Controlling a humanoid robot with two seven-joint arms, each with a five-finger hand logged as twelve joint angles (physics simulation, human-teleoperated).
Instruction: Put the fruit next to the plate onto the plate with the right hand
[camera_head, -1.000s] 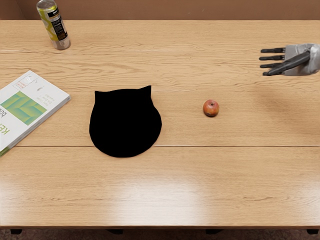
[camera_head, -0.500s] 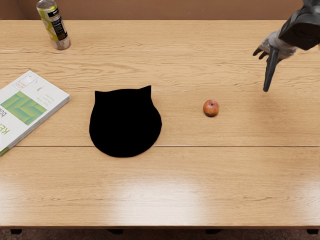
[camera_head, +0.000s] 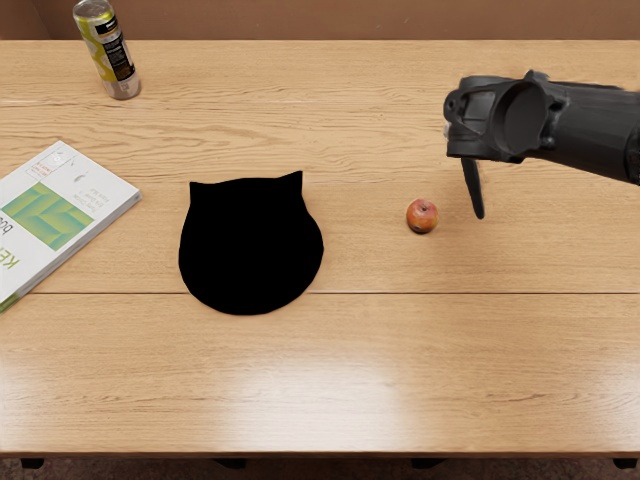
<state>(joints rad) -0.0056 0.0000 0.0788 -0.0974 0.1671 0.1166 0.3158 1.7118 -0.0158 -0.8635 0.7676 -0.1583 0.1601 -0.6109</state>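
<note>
A small red apple (camera_head: 422, 215) lies on the wooden table (camera_head: 400, 350), to the right of a flat black plate (camera_head: 250, 248) with two cat-ear points at its top. My right arm reaches in from the right edge, its dark wrist facing the camera and hiding most of the hand. The right hand (camera_head: 473, 195) hangs just right of the apple and slightly above it, not touching it. One straight finger (camera_head: 472, 185) points down and holds nothing. The left arm is out of view.
A book with a green and white cover (camera_head: 50, 215) lies at the left edge. A yellow-green can (camera_head: 107, 48) stands at the back left corner. Bare wood stretches between the apple and the plate.
The right arm has swung in from the far right edge toward the apple and turned over, so its fingers now point down beside the fruit. The apple and plate have not moved.
</note>
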